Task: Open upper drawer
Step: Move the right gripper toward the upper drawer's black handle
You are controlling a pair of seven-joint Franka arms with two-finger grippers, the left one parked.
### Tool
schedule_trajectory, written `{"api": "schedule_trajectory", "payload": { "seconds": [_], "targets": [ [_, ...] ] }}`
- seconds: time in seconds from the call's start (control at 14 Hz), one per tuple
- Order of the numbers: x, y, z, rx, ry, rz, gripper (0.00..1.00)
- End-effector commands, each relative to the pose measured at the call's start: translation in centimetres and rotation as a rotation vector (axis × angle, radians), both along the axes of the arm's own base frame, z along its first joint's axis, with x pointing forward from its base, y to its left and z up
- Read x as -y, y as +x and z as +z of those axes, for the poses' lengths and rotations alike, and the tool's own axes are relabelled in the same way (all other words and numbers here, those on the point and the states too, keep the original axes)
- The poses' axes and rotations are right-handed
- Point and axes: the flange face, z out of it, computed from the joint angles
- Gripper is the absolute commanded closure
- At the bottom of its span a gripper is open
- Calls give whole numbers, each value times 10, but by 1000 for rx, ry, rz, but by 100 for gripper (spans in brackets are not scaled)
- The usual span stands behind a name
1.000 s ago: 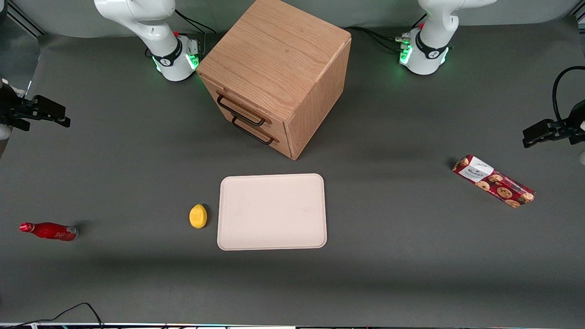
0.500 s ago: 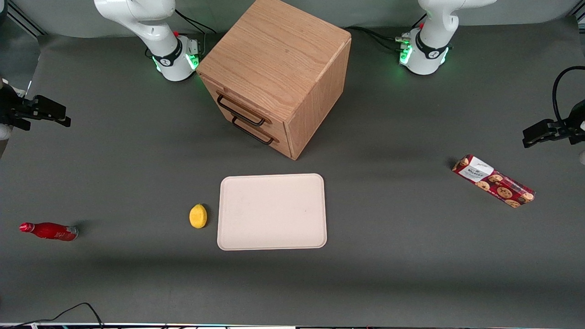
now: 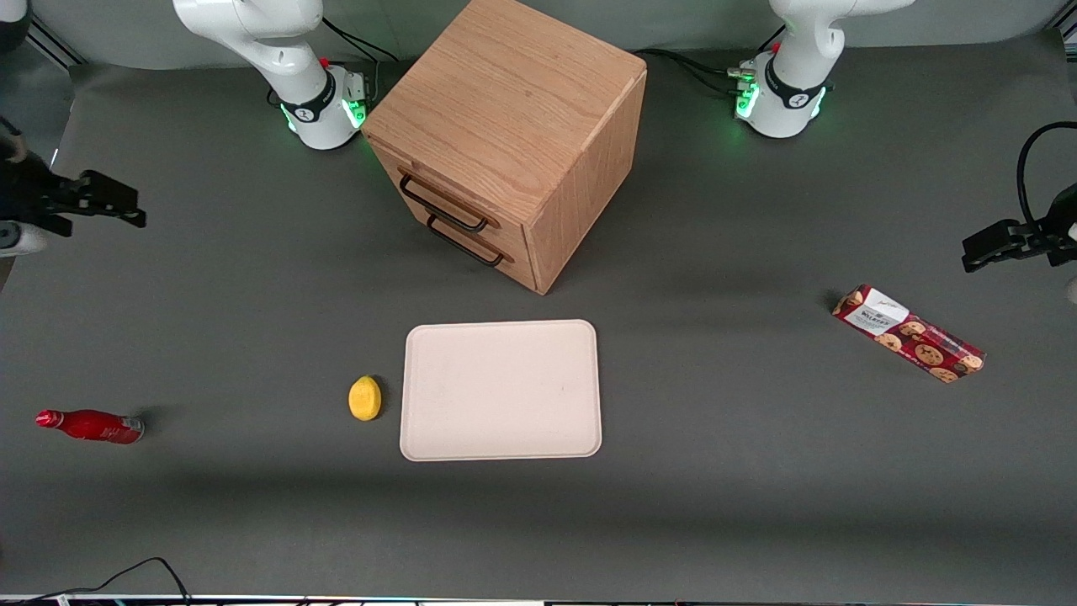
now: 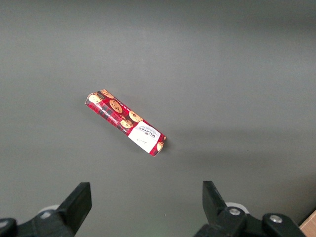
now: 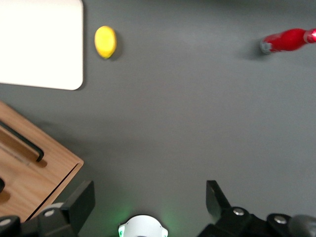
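Observation:
The oak cabinet [image 3: 513,109] stands at the back middle of the table, both drawers closed. The upper drawer [image 3: 421,172] carries a thin dark bar handle [image 3: 442,204], just above the lower drawer's handle [image 3: 464,242]. My gripper [image 3: 126,210] hovers above the table toward the working arm's end, well apart from the cabinet, open with nothing between its fingers. In the right wrist view the gripper [image 5: 150,192] stands open over bare table, with a corner of the cabinet [image 5: 34,182] and one dark handle [image 5: 22,143] beside it.
A cream tray [image 3: 501,390] lies nearer the front camera than the cabinet, a yellow lemon [image 3: 364,397] beside it. A red bottle [image 3: 88,425] lies toward the working arm's end. A cookie box [image 3: 909,334] lies toward the parked arm's end.
My gripper has shifted a little toward the cabinet. The drawers and the other objects have not moved.

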Motion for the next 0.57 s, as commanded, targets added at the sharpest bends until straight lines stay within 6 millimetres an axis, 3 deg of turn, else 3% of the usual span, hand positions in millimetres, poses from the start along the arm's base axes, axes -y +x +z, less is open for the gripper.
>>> {"api": "schedule_trajectory", "payload": {
  "seconds": [0.0, 0.5],
  "targets": [
    [-50, -9, 13, 3, 5, 90, 0],
    [-174, -38, 13, -3, 41, 333, 0]
  ]
}}
